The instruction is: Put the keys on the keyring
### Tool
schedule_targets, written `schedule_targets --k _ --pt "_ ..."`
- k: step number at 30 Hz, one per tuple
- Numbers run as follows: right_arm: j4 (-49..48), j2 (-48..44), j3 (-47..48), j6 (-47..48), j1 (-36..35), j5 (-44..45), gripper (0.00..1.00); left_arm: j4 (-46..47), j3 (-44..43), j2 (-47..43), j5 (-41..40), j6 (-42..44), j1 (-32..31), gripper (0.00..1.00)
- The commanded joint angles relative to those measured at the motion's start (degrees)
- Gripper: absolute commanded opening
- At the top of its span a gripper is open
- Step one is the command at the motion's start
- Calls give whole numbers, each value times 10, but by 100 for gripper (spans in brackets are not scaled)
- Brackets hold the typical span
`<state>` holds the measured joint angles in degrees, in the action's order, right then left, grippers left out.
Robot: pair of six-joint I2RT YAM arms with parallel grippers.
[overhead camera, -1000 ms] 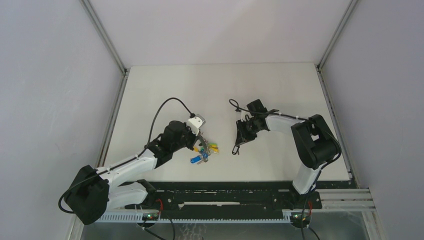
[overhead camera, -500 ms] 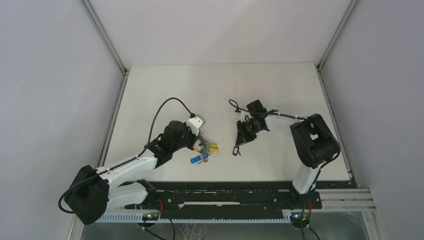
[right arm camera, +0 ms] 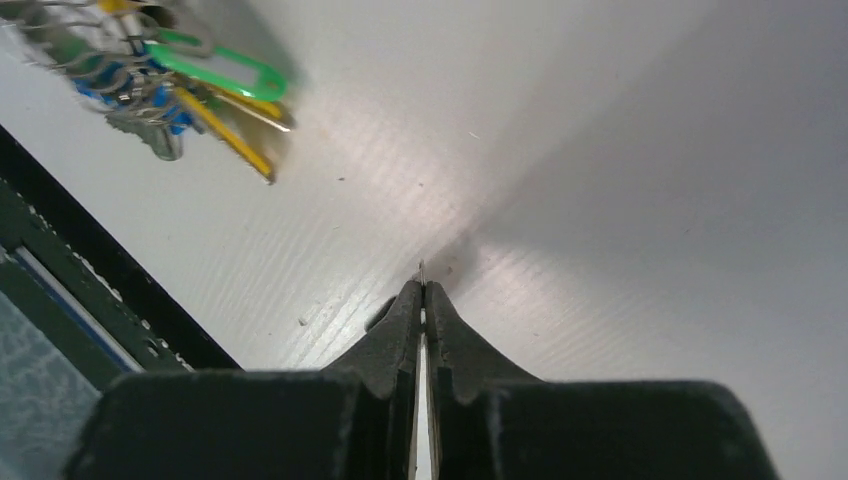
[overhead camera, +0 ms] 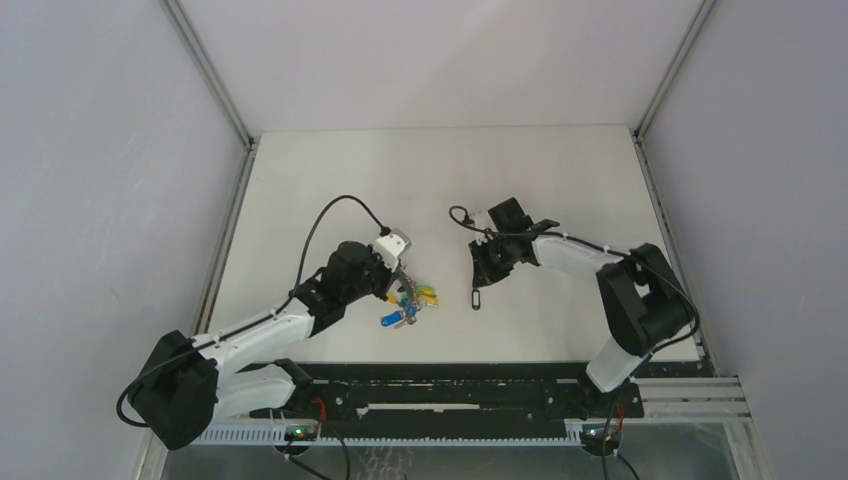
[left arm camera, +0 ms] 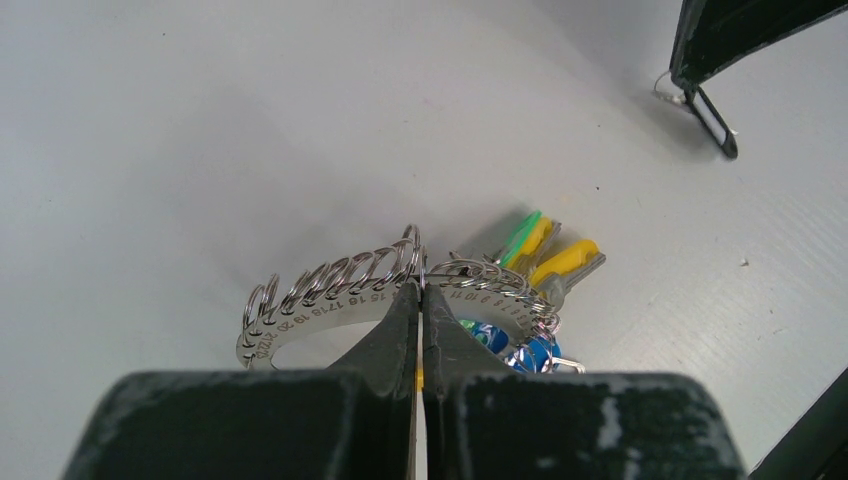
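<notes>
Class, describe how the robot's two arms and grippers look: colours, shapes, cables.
Both the left arm and right arm have white links between bulky black joints. A black cable loops above the left arm; a second cable curls by the right wrist. The left gripper and right gripper each have two black tapered fingers, scuffed grey at the base.

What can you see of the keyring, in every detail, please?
The keyring is a curved, shiny silver metal band stamped with a row of numbers, with many small wire loops strung along it. Green, yellow and blue tagged pieces bunch at one end and lie on the white table. The left gripper is shut on the band's middle.
</notes>
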<state>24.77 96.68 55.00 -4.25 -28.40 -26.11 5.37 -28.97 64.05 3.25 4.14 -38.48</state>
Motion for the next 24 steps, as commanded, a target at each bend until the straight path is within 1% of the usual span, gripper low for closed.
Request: schedule_targets --k 1,3,8,15,20,24 --pt "-3 -88 4 80 -27 43 0 34 2 -24 21 16 -4 0" --pt "-10 -115 -5 101 -38 53 0 43 8 -31 32 21 -5 0" --pt "-65 -205 -53 155 -70 79 0 61 22 -57 56 46 -19 0" --pt "-222 -352 -167 234 -99 55 0 93 49 -91 102 81 -37 0" --pt "-269 -380 -191 258 -101 26 0 113 63 -106 140 105 -42 0" --pt "-324 -383 -213 282 -102 -23 0 116 68 -114 166 131 -46 0"
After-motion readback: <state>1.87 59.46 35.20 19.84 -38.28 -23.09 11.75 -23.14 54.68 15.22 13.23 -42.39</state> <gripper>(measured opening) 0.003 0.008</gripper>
